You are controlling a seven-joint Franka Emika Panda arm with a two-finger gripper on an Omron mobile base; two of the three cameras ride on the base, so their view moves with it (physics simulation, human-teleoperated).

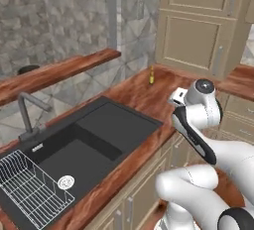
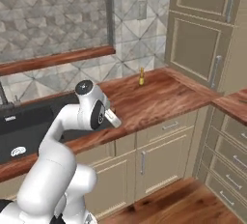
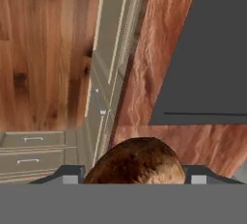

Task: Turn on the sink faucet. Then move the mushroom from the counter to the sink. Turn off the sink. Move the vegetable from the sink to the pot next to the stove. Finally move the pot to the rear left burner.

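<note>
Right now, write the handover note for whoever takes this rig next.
Gripper: jaws shut on the mushroom, held above the wooden counter by the edge of the sink.
Sink: dark basin with a wire rack at one end; faucet at its back edge. No running water can be made out, so the tap is off.
A small yellow bottle stands on the counter near the wall.
Done: mushroom picked up.
Left: drop it in the sink, shut the faucet off, move it to the pot, then the pot to the rear left burner.
</note>
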